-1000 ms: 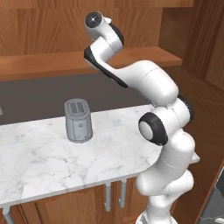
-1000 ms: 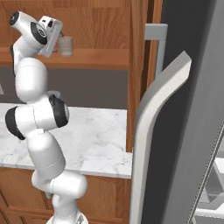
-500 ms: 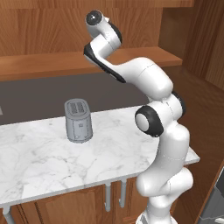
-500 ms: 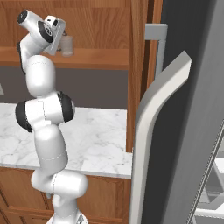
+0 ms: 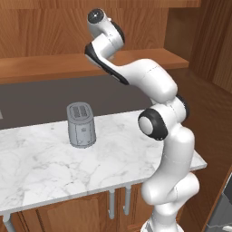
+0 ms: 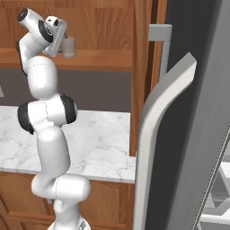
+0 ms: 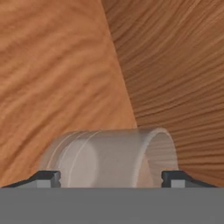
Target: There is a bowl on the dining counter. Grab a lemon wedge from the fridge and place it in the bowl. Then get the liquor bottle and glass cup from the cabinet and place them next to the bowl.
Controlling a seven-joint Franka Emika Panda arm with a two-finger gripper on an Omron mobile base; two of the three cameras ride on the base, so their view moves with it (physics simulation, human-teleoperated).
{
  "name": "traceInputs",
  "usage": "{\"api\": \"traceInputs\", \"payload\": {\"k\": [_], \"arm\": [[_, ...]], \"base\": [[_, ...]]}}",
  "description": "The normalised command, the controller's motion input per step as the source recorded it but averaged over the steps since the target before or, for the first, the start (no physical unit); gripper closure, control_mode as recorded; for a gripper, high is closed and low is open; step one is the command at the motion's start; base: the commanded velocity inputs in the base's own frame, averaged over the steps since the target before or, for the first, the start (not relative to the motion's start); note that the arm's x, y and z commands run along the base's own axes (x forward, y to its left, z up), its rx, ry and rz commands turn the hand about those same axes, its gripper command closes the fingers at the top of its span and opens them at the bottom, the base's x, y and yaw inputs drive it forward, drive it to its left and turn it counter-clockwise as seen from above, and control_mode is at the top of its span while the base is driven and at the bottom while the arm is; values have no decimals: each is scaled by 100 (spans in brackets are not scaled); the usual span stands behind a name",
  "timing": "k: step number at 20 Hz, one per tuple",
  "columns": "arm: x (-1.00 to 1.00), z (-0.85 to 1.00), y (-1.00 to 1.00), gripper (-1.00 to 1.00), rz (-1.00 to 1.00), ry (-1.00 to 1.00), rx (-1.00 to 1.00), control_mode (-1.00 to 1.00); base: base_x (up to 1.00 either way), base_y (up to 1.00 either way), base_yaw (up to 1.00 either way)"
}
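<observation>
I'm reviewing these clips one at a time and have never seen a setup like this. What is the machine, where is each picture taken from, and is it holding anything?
It is a white robot arm on a drivable base, in a rendered kitchen. Two pictures come from cameras on the base, behind the arm to its left and right. The third looks along the end effector.

A grey toaster stands on the marble wall counter. To the right stands the fridge.

The arm reaches up to the wooden cabinet shelf. There the end effector's dark fingertips stand either side of the glass cup. The jaws look wide apart, so the cup seems framed rather than gripped yet.
</observation>
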Motion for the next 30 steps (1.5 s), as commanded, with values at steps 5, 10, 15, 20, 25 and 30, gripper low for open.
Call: {"api": "traceInputs", "payload": {"k": [5, 10, 15, 20, 25, 30], "arm": [[11, -13, 0, 100, 2, 5, -1, -100], [7, -7, 0, 100, 2, 4, 0, -100], [-29, 2, 0, 100, 0, 0, 0, -100], [-98, 0, -5, 100, 0, -15, 0, -100], [-100, -1, -27, 100, -3, -17, 0, -100], [-100, -16, -44, 100, -4, -1, 0, -100]], "base": [[0, 0, 0], [0, 0, 0], [0, 0, 0], [0, 0, 0], [0, 0, 0], [0, 0, 0]]}}
